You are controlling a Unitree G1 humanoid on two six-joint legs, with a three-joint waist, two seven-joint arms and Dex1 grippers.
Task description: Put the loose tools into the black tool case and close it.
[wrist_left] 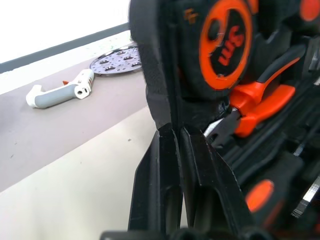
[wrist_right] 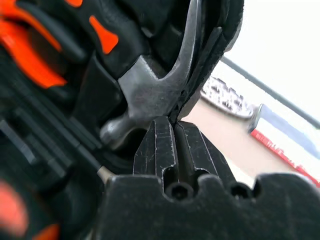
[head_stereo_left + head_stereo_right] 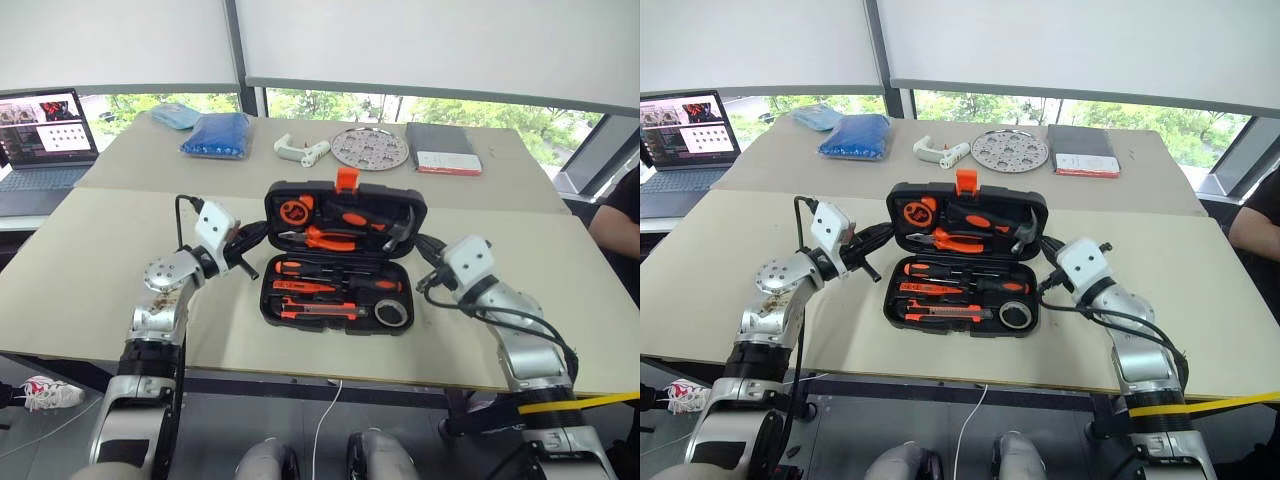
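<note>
Now: black tool case lies open mid-desk, tools seated in slots. Left gripper and right gripper both clenched on lid's side edges. Lid likely rigid plastic, light; push edges evenly, hinge stiff-ish.

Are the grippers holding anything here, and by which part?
Both are shut on the raised lid of the black plastic tool case: left gripper on its left edge, right gripper on its right edge, by the hammer.
</note>
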